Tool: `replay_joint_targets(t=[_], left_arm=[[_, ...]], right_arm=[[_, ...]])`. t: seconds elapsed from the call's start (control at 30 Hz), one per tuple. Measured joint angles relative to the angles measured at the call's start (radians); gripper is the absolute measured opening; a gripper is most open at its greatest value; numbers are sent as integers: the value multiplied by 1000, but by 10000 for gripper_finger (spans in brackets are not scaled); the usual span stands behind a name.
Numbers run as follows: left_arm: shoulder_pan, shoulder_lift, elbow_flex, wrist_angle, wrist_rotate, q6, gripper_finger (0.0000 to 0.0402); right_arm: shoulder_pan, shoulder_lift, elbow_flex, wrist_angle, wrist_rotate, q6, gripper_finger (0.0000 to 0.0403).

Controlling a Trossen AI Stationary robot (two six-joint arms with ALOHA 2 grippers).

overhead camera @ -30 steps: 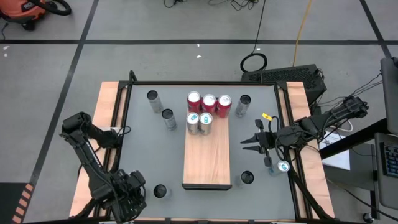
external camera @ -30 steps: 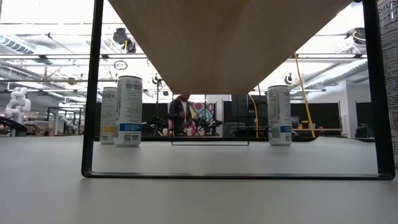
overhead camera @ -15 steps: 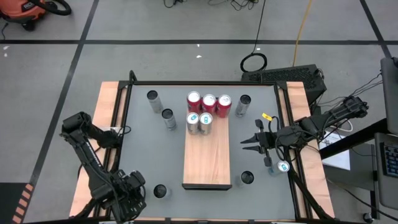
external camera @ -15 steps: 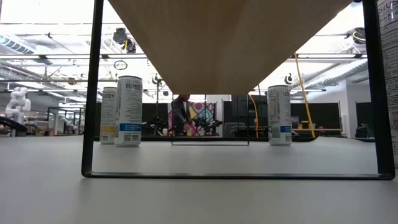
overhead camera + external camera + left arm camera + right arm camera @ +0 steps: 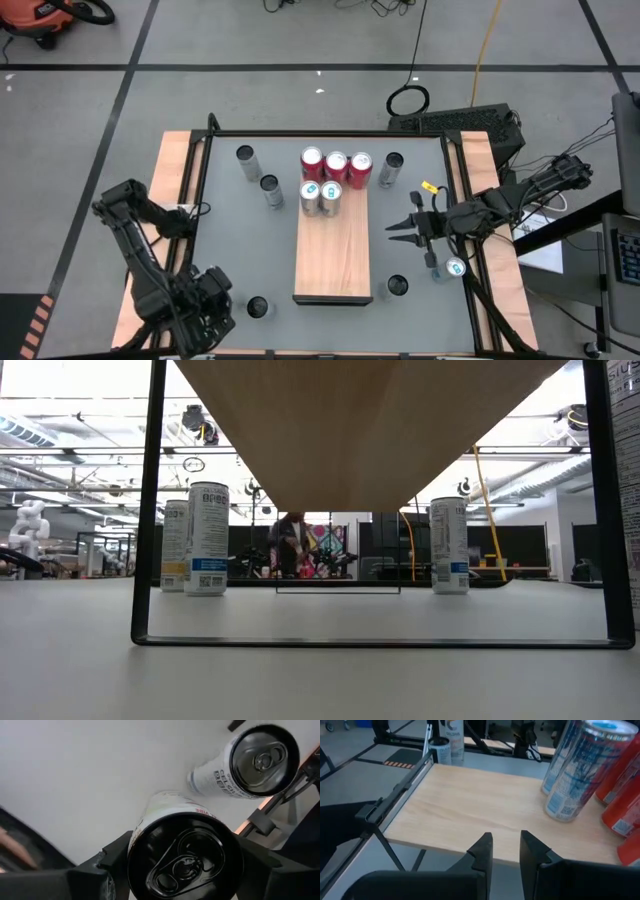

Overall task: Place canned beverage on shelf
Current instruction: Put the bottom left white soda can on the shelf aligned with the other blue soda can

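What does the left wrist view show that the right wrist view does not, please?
Only the left wrist view shows the left gripper around a black-topped can, a finger at each side, with a second black-topped can beyond it on the grey tabletop.

Only the right wrist view shows the right gripper, fingers nearly together and empty, facing the shelf, where a silver-and-blue can and red cans stand.

Both show a gripper's own dark fingers, upright cans and some grey tabletop.
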Motion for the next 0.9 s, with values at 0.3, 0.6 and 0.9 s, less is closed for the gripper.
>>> replay_joint_targets(t=[0.3,0.6,0.9], left_arm=[[0,-1,91,-68,-149,122,243],[-1,-2,191,-81,-339,268,243],[9,-2,254,-119,-484,391,243]], right_arm=[[0,51,0,145,0,-24,38],[1,221,0,386,0,-98,38],[9,373,0,622,2,-172,42]])
